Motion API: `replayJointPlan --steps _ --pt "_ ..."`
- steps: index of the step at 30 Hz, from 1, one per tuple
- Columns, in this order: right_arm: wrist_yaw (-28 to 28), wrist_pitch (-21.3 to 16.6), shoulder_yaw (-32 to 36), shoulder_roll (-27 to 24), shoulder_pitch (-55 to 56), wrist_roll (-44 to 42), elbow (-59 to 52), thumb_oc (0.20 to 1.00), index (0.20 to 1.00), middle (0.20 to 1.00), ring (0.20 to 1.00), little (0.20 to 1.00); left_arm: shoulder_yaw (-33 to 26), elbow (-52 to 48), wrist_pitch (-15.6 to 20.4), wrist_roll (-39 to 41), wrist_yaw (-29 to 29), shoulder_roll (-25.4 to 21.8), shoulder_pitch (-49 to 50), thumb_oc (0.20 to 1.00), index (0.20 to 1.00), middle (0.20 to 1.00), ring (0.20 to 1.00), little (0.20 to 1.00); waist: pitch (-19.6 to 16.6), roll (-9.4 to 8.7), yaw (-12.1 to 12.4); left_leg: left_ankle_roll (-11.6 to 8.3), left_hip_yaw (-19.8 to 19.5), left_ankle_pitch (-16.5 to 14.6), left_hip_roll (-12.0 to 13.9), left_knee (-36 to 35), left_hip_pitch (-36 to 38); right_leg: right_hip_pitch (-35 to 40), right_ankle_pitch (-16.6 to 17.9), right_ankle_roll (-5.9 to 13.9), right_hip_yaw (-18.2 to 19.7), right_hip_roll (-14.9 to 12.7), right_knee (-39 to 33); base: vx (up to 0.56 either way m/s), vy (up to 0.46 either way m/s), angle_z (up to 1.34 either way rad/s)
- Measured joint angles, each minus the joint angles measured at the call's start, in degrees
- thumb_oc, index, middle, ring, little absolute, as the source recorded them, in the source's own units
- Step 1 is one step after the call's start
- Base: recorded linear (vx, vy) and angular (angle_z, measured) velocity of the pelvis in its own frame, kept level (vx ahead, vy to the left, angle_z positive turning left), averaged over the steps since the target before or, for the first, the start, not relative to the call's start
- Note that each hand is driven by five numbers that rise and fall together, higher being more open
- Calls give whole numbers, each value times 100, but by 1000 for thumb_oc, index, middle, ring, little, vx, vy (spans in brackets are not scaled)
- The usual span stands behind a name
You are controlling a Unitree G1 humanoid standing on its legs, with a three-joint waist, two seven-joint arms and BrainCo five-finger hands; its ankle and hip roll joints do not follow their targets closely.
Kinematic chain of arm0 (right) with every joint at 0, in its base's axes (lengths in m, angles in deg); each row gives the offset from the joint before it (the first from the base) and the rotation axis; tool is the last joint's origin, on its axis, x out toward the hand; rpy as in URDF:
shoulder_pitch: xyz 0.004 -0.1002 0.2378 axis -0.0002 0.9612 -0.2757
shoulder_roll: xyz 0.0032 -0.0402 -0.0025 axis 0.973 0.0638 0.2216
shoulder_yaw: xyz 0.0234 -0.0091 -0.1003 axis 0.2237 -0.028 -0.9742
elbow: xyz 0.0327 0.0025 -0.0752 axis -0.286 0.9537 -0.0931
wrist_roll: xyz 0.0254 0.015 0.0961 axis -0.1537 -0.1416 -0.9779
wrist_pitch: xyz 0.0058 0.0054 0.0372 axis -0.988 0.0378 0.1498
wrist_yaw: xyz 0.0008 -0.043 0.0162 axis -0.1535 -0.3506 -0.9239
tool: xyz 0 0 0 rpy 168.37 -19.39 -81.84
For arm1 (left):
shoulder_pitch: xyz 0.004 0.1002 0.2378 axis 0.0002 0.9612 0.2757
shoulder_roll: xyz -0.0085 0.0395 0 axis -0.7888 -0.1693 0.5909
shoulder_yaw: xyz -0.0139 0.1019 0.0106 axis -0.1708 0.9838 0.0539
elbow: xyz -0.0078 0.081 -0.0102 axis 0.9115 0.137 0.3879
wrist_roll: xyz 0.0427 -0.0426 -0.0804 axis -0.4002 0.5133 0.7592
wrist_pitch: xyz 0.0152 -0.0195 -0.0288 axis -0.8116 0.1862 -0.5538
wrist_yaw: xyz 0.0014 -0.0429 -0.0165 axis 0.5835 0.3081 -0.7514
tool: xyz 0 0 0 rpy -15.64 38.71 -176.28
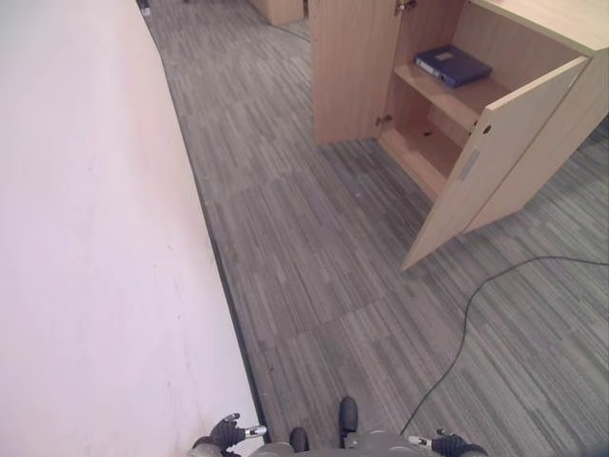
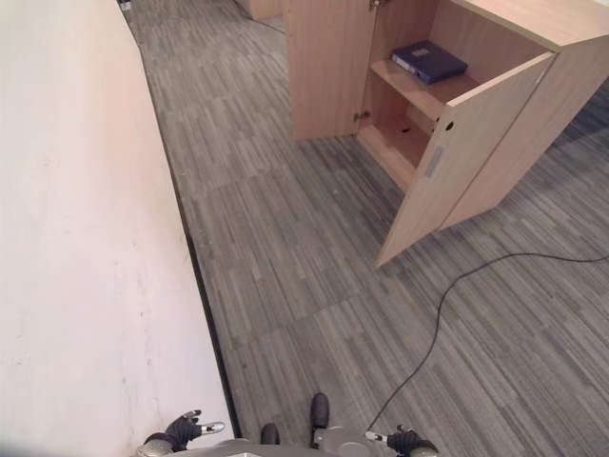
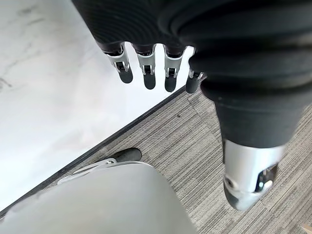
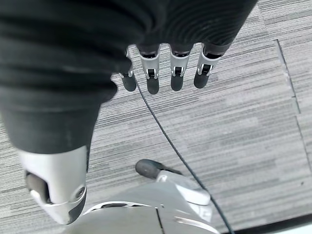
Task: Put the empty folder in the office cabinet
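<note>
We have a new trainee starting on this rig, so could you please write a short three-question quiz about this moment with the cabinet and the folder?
1. True or false: the blue folder lies on the upper shelf of the wooden cabinet.
2. Which describes the cabinet doors? A) both shut B) both open C) one removed
3. Fill in: the left hand and right hand hang with relaxed fingers, holding ____.

Key: 1 true; 2 B; 3 nothing.
</note>
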Motion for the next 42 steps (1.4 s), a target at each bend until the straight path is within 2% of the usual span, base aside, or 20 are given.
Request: replayJointPlan --steps 4,8,12,13,15,20,23,24,26,29,30,31,32,33,34,35,36,38,40,42 --pt "-3 -3 6 -3 -129 -14 -2 1000 1000 1000 1000 1000 -5 -38 2 8 -29 -29 -63 1000 1000 1000 1000 1000 123 2 2 -10 -1 -5 4 80 -69 -20 -33 -49 -3 -6 0 -6 -101 6" --pt "-28 -1 -12 34 -381 -57 76 1000 1000 1000 1000 1000 -170 85 13 118 -132 -189 -374 1000 1000 1000 1000 1000 434 -449 122 -428 237 -56 -106 2698 -1547 65 -116 -208 -41 -362 7 81 -89 21" --pt "-60 -6 -41 33 -369 -57 76 1000 1000 1000 1000 1000 -321 141 22 179 -172 -206 -309 1000 1000 1000 1000 1000 448 -505 159 -509 254 105 256 1767 -1701 262 -250 -276 -142 -364 -1 236 19 13" --pt "-60 -1 -46 34 -409 -56 85 1000 1000 1000 1000 1000 -328 192 36 265 -123 -193 -326 1000 1000 1000 1000 1000 443 -496 172 -618 331 559 359 678 -1725 278 -336 -214 -161 -364 -2 281 54 20" --pt "-57 4 -43 75 -385 -57 170 1000 1000 1000 1000 1000 -326 238 29 341 -135 -156 -319 1000 1000 1000 1000 1000 384 -387 188 -712 332 979 521 -186 -1743 354 -358 -215 -208 -275 0 267 69 13" --pt "-78 7 -11 32 -259 -53 292 1000 1000 1000 1000 1000 -402 359 6 356 -84 -41 -228 1000 1000 1000 1000 1000 278 -182 376 -804 356 1197 766 -469 -1776 928 -759 -71 -185 -155 -1 394 152 -8" --pt "-55 0 -2 144 68 -40 304 1000 1000 1000 1000 1000 -1017 517 -200 770 162 138 223 1000 1000 1000 1000 1000 -185 -162 542 -543 363 1384 704 -471 -1628 1313 -1121 214 -18 -203 37 410 248 -29" --pt "-49 8 -5 232 83 -39 322 1000 1000 1000 1000 1000 -1030 579 -239 832 230 106 311 1000 1000 1000 1000 1000 -243 -182 585 -353 357 1728 656 -472 -1467 1424 -1241 300 45 -280 39 228 143 -28" --pt "-28 -5 -12 411 111 -21 298 1000 1000 1000 1000 1000 -969 561 -301 774 245 -40 438 1000 1000 1000 1000 1000 -321 -460 613 -160 535 1739 471 -405 -1263 1515 -1339 489 150 -533 193 301 249 -28" --pt "-19 5 -5 431 -20 5 306 1000 1000 1000 1000 1000 -641 449 -238 416 -49 -110 375 1000 1000 1000 1000 1000 -338 -462 651 292 713 1338 326 46 -1137 1219 -1130 930 156 -725 1301 288 319 -9" --pt "-15 -1 -8 444 -31 6 298 1000 1000 1000 1000 1000 -510 430 -193 368 -81 -145 339 1000 1000 1000 1000 1000 -417 -553 637 339 784 1283 188 47 -1165 1055 -1126 940 160 -871 1600 202 303 -14" --pt "6 -3 -5 396 -27 5 262 1000 1000 1000 1000 1000 -441 440 -159 307 -113 -145 304 1000 1000 1000 1000 1000 -496 -522 659 361 760 1297 -50 -181 -1029 933 -1123 944 156 -982 1974 110 223 -18" --pt "21 -3 -10 227 14 3 224 1000 1000 1000 1000 1000 -358 422 -140 284 -130 -72 305 1000 1000 1000 1000 1000 -532 -298 618 683 831 1426 -64 -400 -768 740 -1072 1057 -116 -1001 2714 170 336 7" --pt "21 -13 -15 185 36 4 158 1000 1000 1000 1000 1000 -355 468 -146 284 -119 -84 259 1000 1000 1000 1000 1000 -606 -225 498 709 764 1291 -146 -396 -675 607 -1037 1068 -161 -1113 3259 161 313 31" --pt "32 -4 -14 190 -8 3 141 1000 1000 1000 1000 1000 -300 437 -139 283 -158 -137 152 1000 1000 1000 1000 1000 -564 -311 477 796 702 1209 -275 -395 -579 318 -866 1144 -171 -1304 3905 265 374 77" --pt "26 15 -22 186 -24 2 122 1000 1000 1000 1000 1000 -205 315 -96 283 -169 -240 -100 1000 1000 1000 1000 1000 -455 -298 442 981 631 974 -348 -140 -493 -155 129 922 -336 -1553 5037 192 310 73" --pt "34 14 -15 193 -7 1 79 1000 1000 1000 1000 1000 -94 239 -98 291 -153 -273 -237 1000 1000 1000 1000 1000 -330 -268 440 1124 540 864 -361 62 -453 -357 41 852 -433 -1701 5454 175 235 48" --pt "37 -27 -22 80 -119 9 -119 1000 1000 1000 1000 1000 -28 158 -99 293 -150 -247 -275 1000 1000 1000 1000 1000 -201 -62 433 1317 286 667 -305 7 -245 -913 -644 562 -780 -1945 5792 67 25 -12" --pt "7 -72 -35 -192 -242 -15 -505 1000 1000 1000 1000 1000 -61 96 -103 292 -139 -172 -268 1000 1000 1000 1000 1000 78 307 243 1057 -62 434 -64 -107 30 -1335 -1188 422 -874 -1635 4978 88 -27 -2" --pt "-8 -67 -15 -230 -300 -94 -616 1000 1000 1000 1000 1000 -141 85 -85 292 -162 -170 -316 1000 1000 1000 1000 1000 268 375 -19 1043 -164 436 -67 -137 186 -1437 -1214 550 -770 -1492 3756 128 -45 54"
